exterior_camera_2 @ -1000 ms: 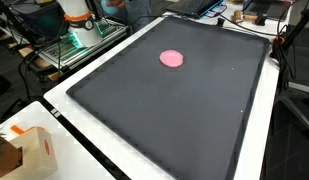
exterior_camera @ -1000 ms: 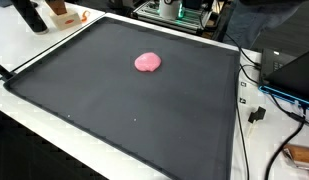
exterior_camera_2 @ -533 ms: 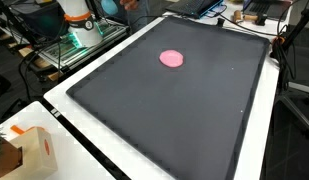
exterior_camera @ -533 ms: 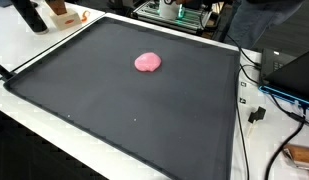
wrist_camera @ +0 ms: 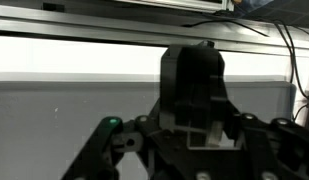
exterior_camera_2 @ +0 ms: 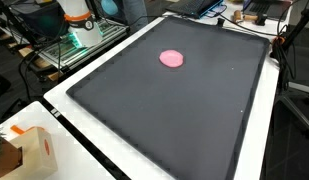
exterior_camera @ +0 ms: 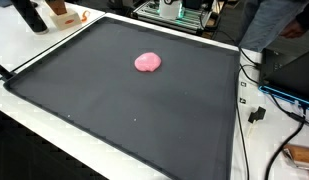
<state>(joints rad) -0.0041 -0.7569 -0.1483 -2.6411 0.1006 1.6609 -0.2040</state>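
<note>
A small pink lump (exterior_camera: 147, 62) lies on a large black mat (exterior_camera: 124, 110) toward its far part; it shows in both exterior views (exterior_camera_2: 172, 58). The mat (exterior_camera_2: 164, 120) covers a white table. My gripper (wrist_camera: 193, 75) shows only in the wrist view, as dark finger linkages along the bottom with a dark block between them. Its fingers stand apart. It points at the table's white edge, well away from the pink lump, which is out of the wrist view.
A cardboard box (exterior_camera_2: 29, 150) stands at a table corner. Cables (exterior_camera: 256, 100) and electronics lie along one side. A rack with equipment (exterior_camera_2: 79, 30) stands beyond the mat. A person in jeans (exterior_camera: 266, 20) stands at the far edge.
The person at the far edge has shifted in the background. The pink lump and the mat have not moved.
</note>
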